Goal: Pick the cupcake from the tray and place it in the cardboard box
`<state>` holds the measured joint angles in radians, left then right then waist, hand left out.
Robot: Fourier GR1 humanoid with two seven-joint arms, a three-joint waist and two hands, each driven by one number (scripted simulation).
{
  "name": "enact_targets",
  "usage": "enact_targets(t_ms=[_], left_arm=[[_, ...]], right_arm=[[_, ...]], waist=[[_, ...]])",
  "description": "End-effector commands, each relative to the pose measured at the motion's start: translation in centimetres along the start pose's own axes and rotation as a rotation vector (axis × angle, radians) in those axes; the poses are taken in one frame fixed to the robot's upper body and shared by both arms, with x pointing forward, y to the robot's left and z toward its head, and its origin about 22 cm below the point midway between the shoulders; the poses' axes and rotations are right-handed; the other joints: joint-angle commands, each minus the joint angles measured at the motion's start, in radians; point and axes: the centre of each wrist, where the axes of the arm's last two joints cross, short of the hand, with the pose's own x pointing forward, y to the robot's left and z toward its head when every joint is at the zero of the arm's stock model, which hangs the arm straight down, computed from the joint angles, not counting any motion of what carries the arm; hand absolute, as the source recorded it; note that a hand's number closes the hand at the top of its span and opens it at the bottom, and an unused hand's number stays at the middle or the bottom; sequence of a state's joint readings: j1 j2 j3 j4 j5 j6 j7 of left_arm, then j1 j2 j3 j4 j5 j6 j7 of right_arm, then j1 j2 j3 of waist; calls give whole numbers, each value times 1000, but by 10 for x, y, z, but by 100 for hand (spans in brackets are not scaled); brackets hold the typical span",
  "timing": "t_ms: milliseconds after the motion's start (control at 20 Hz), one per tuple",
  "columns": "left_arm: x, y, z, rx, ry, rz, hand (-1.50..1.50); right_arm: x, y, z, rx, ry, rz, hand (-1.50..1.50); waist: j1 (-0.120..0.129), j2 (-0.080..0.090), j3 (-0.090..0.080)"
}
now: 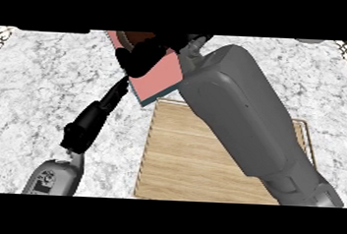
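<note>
The cupcake (138, 37) shows only as a dark brown patch beyond the far edge of the tray (189, 164), at the top of the view, and your right hand (146, 56) is wrapped over it: black fingers and thumb curled down around it, hiding most of it. Under that hand lies the pink box (162, 75), tilted, its near corner just overlapping the tray's far left corner. Judging from that, the pick looks done and you are in the placing step, with the cupcake carried off the tray and held above the box. What the next move calls for is a short lowering until the cupcake sits inside the box walls, then spreading the fingers and lifting straight up so nothing drags it out; you cannot see the box's inside from here, so go down slowly. Your right forearm crosses the tray diagonally and covers much of it. Left of the tray, your left hand (89, 122) rests over the marble counter (40, 88), fingers straight and holding nothing, their tips near the box's left edge; contact cannot be judged.
</note>
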<state>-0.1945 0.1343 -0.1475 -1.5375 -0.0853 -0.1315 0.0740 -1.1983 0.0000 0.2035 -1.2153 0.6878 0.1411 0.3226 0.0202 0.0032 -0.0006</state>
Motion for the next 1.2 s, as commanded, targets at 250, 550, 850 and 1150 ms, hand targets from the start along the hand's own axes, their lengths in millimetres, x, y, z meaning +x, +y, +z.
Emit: enact_targets(t_ms=[250, 550, 850, 1150], left_arm=[[9, -8, -9, -19, -8, 13, 0], [5, -9, -16, -34, -15, -5, 0], [18, -18, -21, -67, -25, -21, 0], [13, -8, -18, -53, -28, -19, 0]], right_arm=[[-25, 45, -32, 9, 30, 120, 150], [-55, 86, -25, 45, 81, 162, 150], [-91, 86, -27, 155, 281, -61, -150], [-110, 93, -20, 125, 229, -198, -150]], waist=[[17, 5, -1], [35, 10, -1], [60, 20, -1], [64, 21, 0]])
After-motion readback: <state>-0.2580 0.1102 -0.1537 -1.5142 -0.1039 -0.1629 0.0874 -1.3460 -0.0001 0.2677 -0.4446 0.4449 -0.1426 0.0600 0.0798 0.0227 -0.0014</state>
